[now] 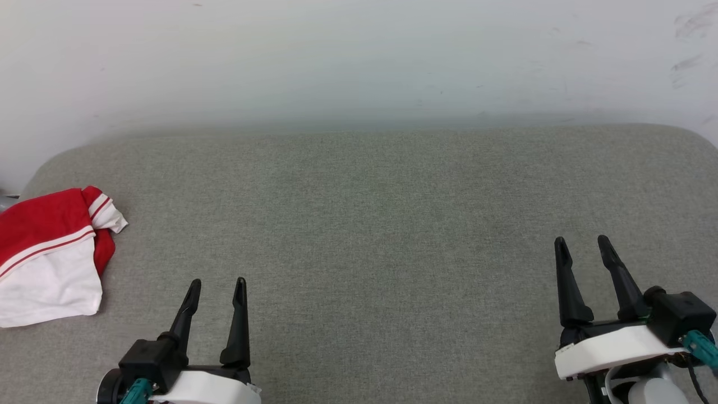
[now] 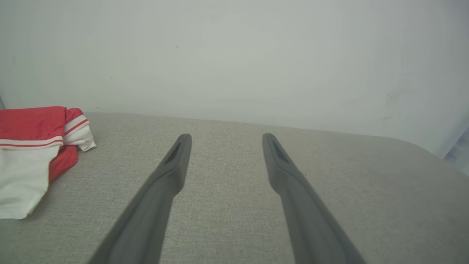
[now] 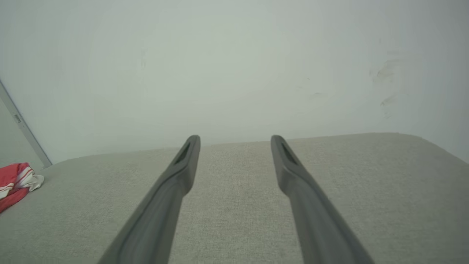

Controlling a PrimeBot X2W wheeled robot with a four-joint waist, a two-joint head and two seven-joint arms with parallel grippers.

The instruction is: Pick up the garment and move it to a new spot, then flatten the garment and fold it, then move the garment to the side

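Left hand (image 1: 217, 281), right hand (image 1: 581, 239) alike: two long tapered black fingers (image 1: 569, 286), black block (image 1: 681, 311), white wrist shell (image 1: 611, 342), teal fitting (image 1: 698, 343). Dark cable (image 1: 697, 381) at right wrist.

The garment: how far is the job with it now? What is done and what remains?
Not begun, it seems: the garment lies as a loose bundle at the left edge of the grey surface, so fold and move aside look still to come. In hand: nothing; the left tool and right tool are open and empty, apart from it. Left: probably all of it, to move the garment to a new spot, flatten it, fold it and move it to the side.
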